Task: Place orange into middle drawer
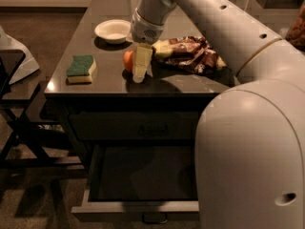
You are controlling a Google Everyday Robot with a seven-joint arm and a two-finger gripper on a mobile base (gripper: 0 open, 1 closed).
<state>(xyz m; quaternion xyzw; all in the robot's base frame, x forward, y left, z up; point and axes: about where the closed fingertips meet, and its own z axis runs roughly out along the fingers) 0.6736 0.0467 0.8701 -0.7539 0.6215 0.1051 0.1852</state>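
My pincer (142, 65) is low over the bench (90, 87), the orange (127, 61) at its nine o'clock; I cannot tell its grip. The middle drawer (138, 207) is open; lifting and placing remain.

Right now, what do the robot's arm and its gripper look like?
The arm is made of smooth, rounded off-white shells with a few small dark round holes; no cables show. Its wrist carries a grey dotted patch. The gripper, down beside the orange, is pale cream-yellow and narrows downward.

Cream gripper (140, 71) by the orange (127, 61), green-topped yellow sponge (81, 68), white bowl (112, 31) (dark-grey middle drawer (134, 207) below).
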